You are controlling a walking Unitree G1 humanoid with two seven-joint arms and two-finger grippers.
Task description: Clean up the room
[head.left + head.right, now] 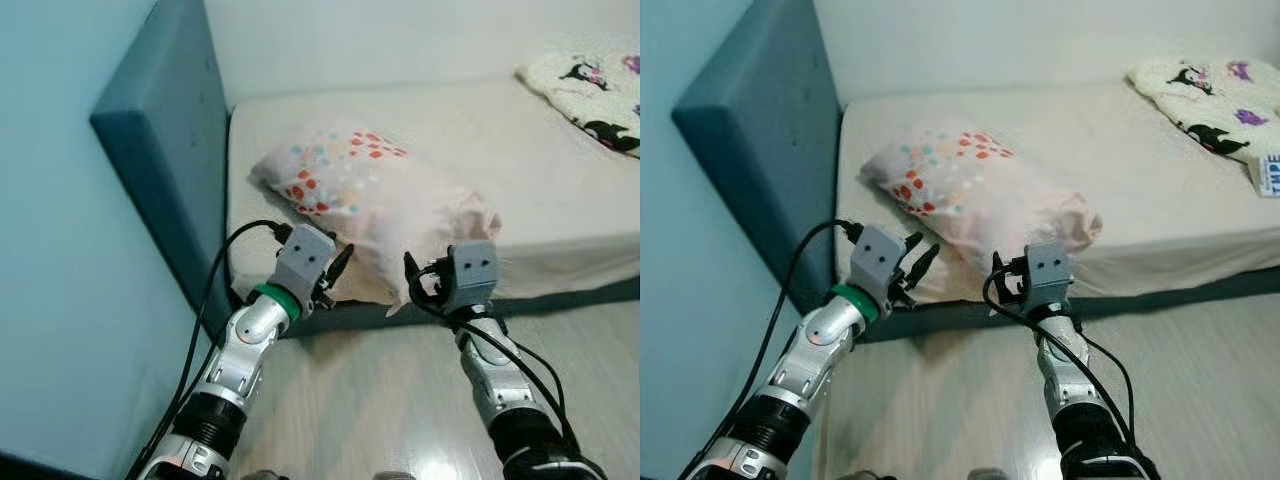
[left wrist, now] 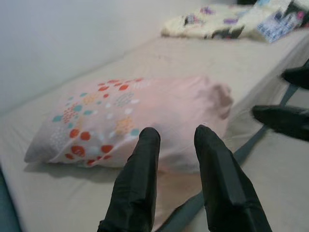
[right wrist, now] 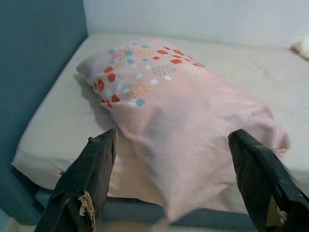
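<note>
Soft even daylight, faint shadows, wrist views slightly blurred, perhaps motion

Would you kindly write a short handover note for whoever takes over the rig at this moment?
Left gripper: open, holding nothing, at the bed's near edge beside the pillow's near end.
Right gripper: open wide, holding nothing, facing the pillow's overhanging end.
Pink fabric pillow with coloured dots: lies slantwise on the beige mattress, near the blue padded headboard; one end droops over the mattress edge.
White blanket with black cartoon figures: crumpled at the far end of the bed.
Done: both arms are brought up to the pillow.
Left: grasp the pillow and place it properly; the blanket probably needs tidying.
</note>
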